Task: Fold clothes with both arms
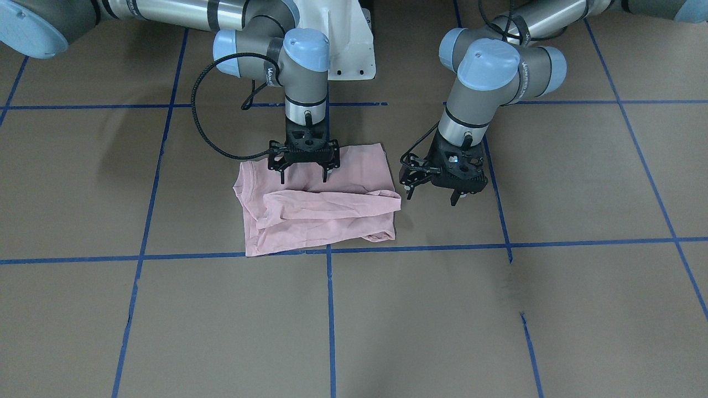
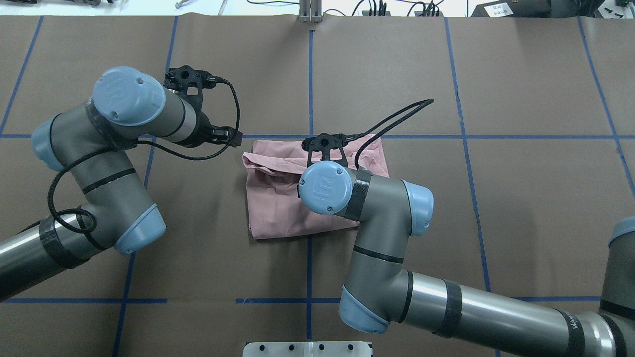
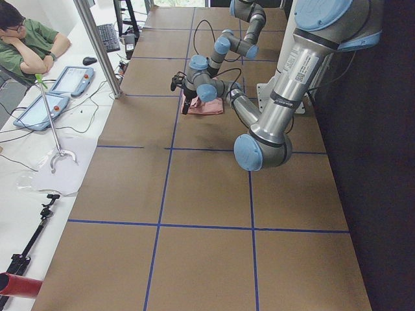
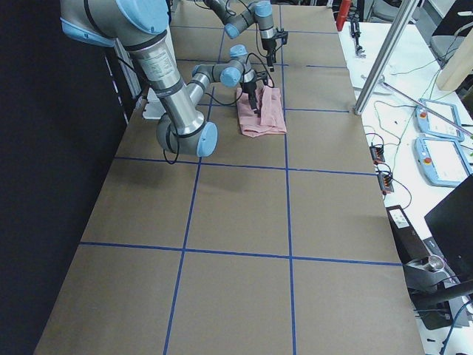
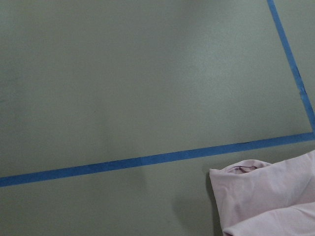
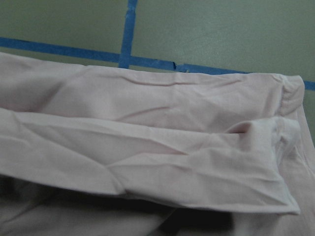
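Folded pink T-shirt [image 1: 332, 215] beneath right gripper [image 1: 304, 178], jaws wide apart and empty; left gripper [image 1: 431, 197] just beside it, likewise

The pale pink T-shirt [image 1: 326, 218] lies folded into a wrinkled rectangle on the table [image 1: 498, 309]. The right claw [image 1: 303, 178] is spread above it and the left claw [image 1: 431, 198] is spread just beside it, seemingly not touching.

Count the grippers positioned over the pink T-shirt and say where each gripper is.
1. The right gripper hangs open over the robot-side edge of the folded pink T-shirt. The left gripper, also open, is off to the shirt's side, above bare table.
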